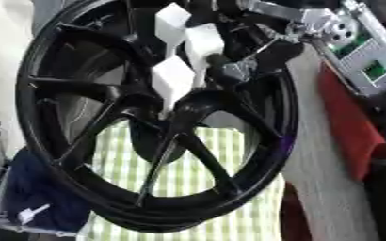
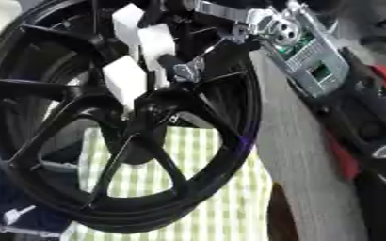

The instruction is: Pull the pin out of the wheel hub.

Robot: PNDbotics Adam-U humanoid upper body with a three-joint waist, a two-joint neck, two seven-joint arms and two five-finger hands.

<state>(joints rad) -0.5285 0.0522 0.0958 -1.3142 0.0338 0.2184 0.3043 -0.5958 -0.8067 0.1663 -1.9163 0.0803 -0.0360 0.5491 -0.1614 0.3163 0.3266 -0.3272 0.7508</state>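
Right hand reaches to the black wheel hub, dark-tipped fingers at a white block near its centre, apparently gripping the pin; next, pull outward

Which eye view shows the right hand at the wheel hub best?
The left eye view: the right hand, dark-tipped fingers, shows whole against the black wheel, reaching to the hub. The right eye view shows the same hand nearer its upper left edge, no clearer.

The pale wood-grain table top carries a green-and-white checked cloth at six o'clock. On this cloth lies the black spoked alloy wheel, face up. A red flat object lies at three o'clock.
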